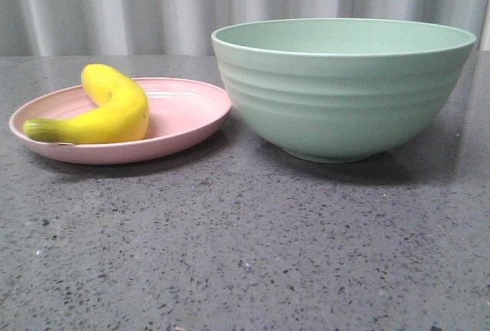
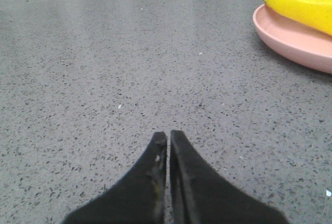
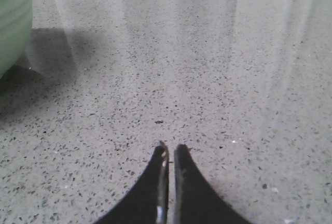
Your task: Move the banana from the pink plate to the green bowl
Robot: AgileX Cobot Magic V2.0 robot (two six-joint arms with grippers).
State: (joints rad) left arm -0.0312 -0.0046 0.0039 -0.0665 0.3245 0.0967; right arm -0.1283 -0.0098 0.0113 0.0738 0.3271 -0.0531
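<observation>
Wrist views: both tools (image 2: 168, 136) (image 3: 170, 149) closed (empty)

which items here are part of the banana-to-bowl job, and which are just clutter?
In the job:
banana, lying on the pink plate
green bowl, beside the plate
left gripper and right gripper, both shut, holding nothing

Not in the job:
grey speckled table
curtain behind it

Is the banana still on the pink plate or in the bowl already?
On the pink plate: the banana lies curved across it, beside the green bowl.
</observation>
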